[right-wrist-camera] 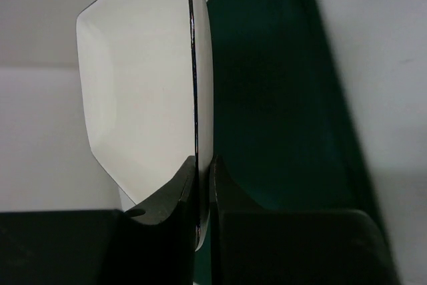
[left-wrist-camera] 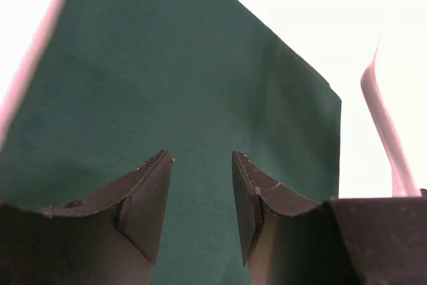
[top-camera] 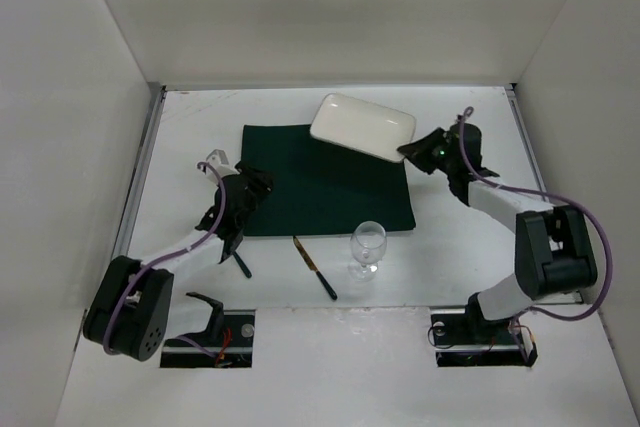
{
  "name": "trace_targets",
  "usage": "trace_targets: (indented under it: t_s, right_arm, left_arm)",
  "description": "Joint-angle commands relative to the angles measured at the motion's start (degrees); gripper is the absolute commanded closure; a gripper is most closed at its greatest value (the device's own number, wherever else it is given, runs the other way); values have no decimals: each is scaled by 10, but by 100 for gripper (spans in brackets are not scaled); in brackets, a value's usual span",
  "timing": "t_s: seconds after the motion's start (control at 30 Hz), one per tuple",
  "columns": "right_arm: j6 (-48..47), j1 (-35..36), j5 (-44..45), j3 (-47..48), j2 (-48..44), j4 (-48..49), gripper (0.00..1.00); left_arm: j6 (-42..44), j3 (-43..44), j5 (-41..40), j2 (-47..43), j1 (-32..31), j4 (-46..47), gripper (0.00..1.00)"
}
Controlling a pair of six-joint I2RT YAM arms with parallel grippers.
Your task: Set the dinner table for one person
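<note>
Your right end effector (top-camera: 415,152) is closed narrowly on the rim of the white rectangular plate (top-camera: 362,127). The right wrist view shows the plate's edge (right-wrist-camera: 140,85) pinched between the two fingers (right-wrist-camera: 160,208). The plate sits over the far right corner of the dark green mat (top-camera: 325,192); it is held up clear of the cloth.

Your left end effector (top-camera: 258,187) hovers over the mat's left edge, its jaws moderately apart with nothing between them, only green cloth (left-wrist-camera: 167,85) below.

The white table (top-camera: 200,117) spreads under everything, with the mat near its middle. Just beyond the mat's near edge, a dark-handled knife (top-camera: 315,267) lies on the bare table, and a wine glass (top-camera: 367,247) stands upright beside it.
</note>
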Motion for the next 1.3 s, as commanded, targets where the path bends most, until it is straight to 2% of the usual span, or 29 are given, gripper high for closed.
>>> trace_targets:
  t_s: [0.0, 0.13, 0.3, 0.63, 1.03, 1.27]
  right_arm:
    - [-18, 47, -105, 80, 17, 135, 99]
    - [-59, 83, -128, 134, 57, 92, 99]
    - [-106, 103, -133, 191, 105, 21, 99]
    - [-106, 136, -161, 213, 171, 35, 99]
    - [-65, 147, -161, 139, 175, 98, 99]
    - [-65, 147, -157, 98, 160, 101, 99]
  left_arm:
    - [0, -20, -30, -51, 16, 27, 61]
    - [-5, -33, -45, -91, 35, 17, 60]
    - [-10, -36, -43, -100, 42, 6, 60]
    - [-11, -30, -42, -80, 34, 11, 60]
    - [-12, -29, -42, -72, 31, 13, 60]
    - [-14, -29, -45, -71, 28, 13, 60]
